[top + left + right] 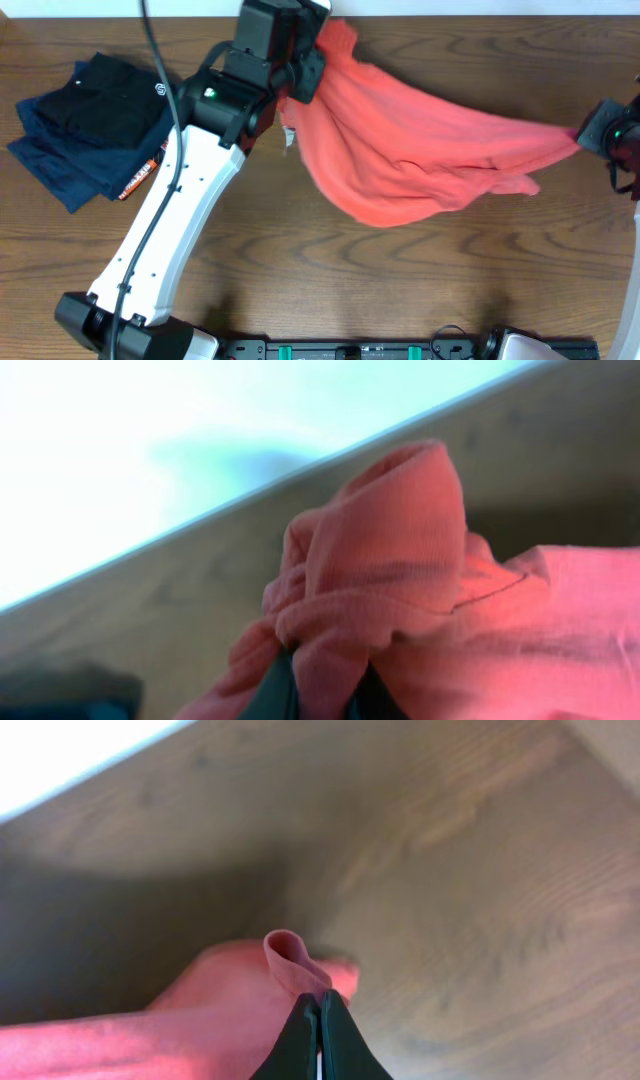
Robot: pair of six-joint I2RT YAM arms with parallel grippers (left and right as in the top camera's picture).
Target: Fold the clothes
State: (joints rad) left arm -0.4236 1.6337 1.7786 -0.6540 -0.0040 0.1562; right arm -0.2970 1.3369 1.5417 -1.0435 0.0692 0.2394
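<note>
Overhead, the coral-red T-shirt [410,150] is stretched between both arms over the wooden worktop [330,280]. The left end effector [305,695] is clamped on a bunched edge near the far side. The right end effector [320,1035] pinches a small fold. Folded navy and black garments [85,125] lie well apart, at the left.

One coral-red T-shirt [420,150] on one wooden tabletop [300,270]. Two robot arms: left arm [170,220], right arm [610,128]. Two grippers: left gripper [320,695], right gripper [320,1025]. Two folded dark garments: black garment [110,100], navy garment [60,165]. One small orange object [140,178].
</note>
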